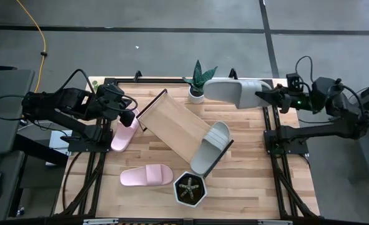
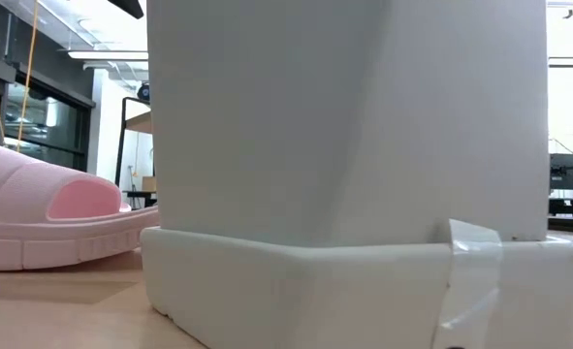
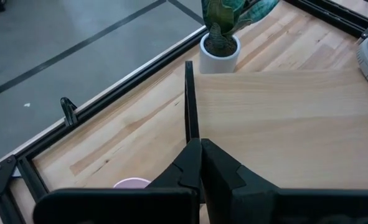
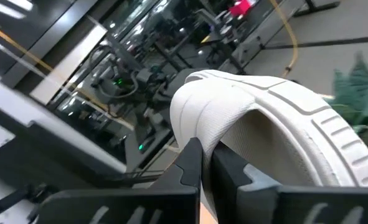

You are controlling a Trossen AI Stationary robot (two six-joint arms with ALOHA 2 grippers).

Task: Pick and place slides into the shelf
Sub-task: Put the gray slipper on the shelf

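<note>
The shelf (image 1: 181, 125), a light board with black end frames, lies slantwise mid-table. One grey-beige slide (image 1: 210, 147) rests on its right end. Another grey-beige slide (image 1: 234, 92) is in the air at the far right, held by my right gripper (image 1: 266, 95), which is shut on it. A pink slide (image 1: 125, 132) lies under my left arm, and a second pink slide (image 1: 147, 175) lies nearer the front edge and shows in the low view (image 2: 44, 213). My left gripper (image 1: 133, 116) is shut at the shelf's left end frame (image 3: 188, 99). My left gripper (image 3: 200, 163) is shut and empty above the shelf's thin black end frame (image 3: 192, 134). The fingers come from the table's left. The board (image 3: 283, 124) stretches away beyond them. My right gripper (image 4: 202, 155) pinches the grey-beige slide by the edge of its ribbed strap (image 4: 333, 127). The fingers come level from the table's right, along the slide's length. The slide is lifted clear of the table and reaches out toward the left.
A potted plant in a white pot (image 1: 197, 87) stands at the far edge between the shelf and the held slide. A hexagonal planter (image 1: 190, 189) stands near the front edge and fills most of the low view (image 2: 344, 194). Bare tabletop (image 1: 253, 181) lies front right.
</note>
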